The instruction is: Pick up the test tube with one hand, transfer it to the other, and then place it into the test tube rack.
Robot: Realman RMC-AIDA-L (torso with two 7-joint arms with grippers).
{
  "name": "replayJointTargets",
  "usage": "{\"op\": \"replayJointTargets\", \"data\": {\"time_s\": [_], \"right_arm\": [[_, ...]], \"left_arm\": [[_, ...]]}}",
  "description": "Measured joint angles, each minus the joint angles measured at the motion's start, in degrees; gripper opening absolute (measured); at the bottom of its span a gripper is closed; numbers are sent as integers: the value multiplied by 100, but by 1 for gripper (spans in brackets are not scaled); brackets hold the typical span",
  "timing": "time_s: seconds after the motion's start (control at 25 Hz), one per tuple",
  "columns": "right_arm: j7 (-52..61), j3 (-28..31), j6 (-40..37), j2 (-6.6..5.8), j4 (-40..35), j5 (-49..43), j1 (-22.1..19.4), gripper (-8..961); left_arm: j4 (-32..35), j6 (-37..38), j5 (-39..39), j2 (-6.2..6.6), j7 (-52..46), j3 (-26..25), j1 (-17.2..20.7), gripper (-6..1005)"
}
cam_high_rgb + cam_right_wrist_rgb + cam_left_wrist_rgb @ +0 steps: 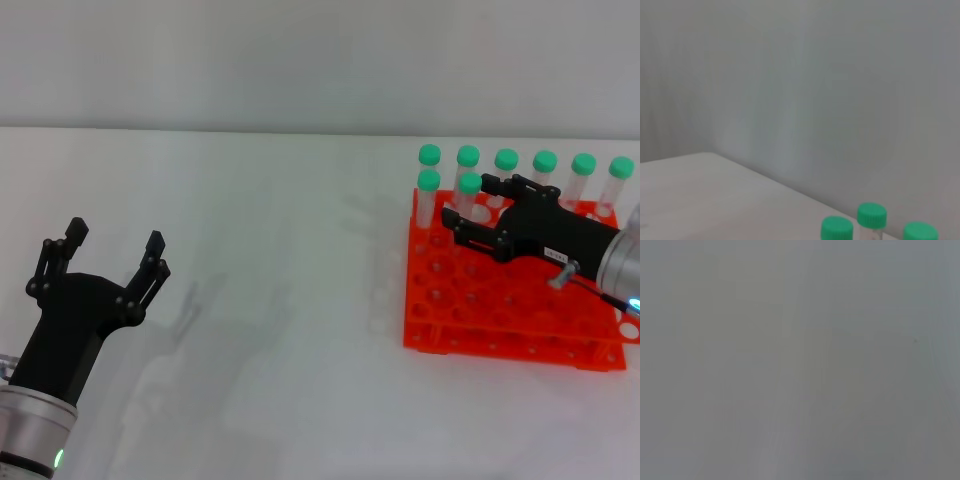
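Observation:
The orange test tube rack (pixel 470 300) stands on the white table at the right. My right gripper (pixel 466 200) reaches over its far left part, its jaws spread on either side of a green-capped test tube (pixel 469 186) that stands upright in the second row. A gap shows between the fingers and the tube. My left gripper (pixel 115 238) is open and empty above the table at the near left. The left wrist view shows only blank grey. The right wrist view shows three green caps (pixel 871 215) at its lower edge.
Several more green-capped tubes (pixel 544 161) stand in the rack's back row, and another (pixel 428 181) at the left of the second row. The white table (pixel 290 300) lies between the two arms, with a pale wall behind.

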Motion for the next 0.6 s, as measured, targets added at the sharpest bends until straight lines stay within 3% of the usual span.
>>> {"op": "replayJointTargets", "data": {"time_s": [0.12, 0.44, 0.6], "right_arm": [[10, 32, 152, 0, -6, 2, -104, 757], [155, 44, 435, -15, -184, 66, -511, 754], [157, 48, 712, -37, -413, 247, -931, 753]], "left_arm": [[-6, 0, -5, 0, 0, -4, -3, 880], [-30, 0, -13, 0, 0, -2, -60, 880], [-31, 0, -17, 0, 0, 0, -74, 880]]}}
